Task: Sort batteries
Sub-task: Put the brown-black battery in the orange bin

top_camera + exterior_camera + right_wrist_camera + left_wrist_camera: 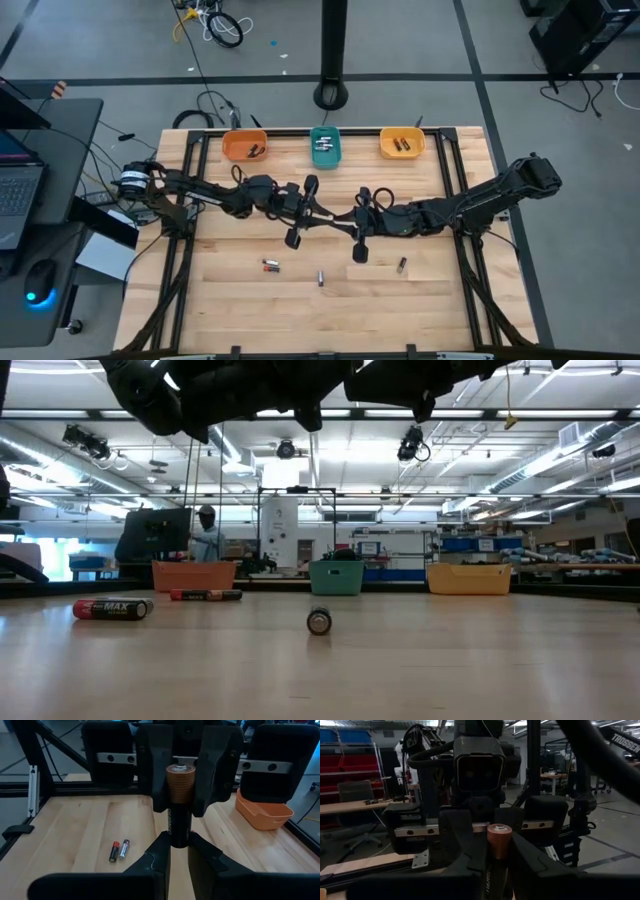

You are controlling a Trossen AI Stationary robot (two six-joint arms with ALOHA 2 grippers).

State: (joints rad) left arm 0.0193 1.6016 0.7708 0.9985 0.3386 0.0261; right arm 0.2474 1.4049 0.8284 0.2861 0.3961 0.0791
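Note:
One battery with a copper top and black body (pixel 179 805) stands upright in the air over the table's middle. My left gripper (pixel 322 217) reaches it from the left and my right gripper (pixel 345 222) from the right, fingertip to fingertip, each shut on it. Loose batteries lie on their sides on the near half of the table: a red-and-black one beside a silver one (pixel 270 266), a small silver one (pixel 321 277) and a black one (pixel 402 265). The low view shows some of them too (pixel 113 608). My left gripper (pixel 498 857) pinches the battery between its two fingers around the copper upper part (pixel 179 782), coming level from the table's left. The battery stands upright, clear of the table. My right gripper (pixel 179 845) pinches the black lower part (pixel 179 832) between its two fingers, level from the table's right. The copper end rises above its fingers.
Three bins sit along the far edge: orange (pixel 245 146), teal (pixel 325 146) and yellow (pixel 402 144), each with batteries inside. Bare wood lies between the bins and the arms. A person stands in the room beyond the table (pixel 206 532).

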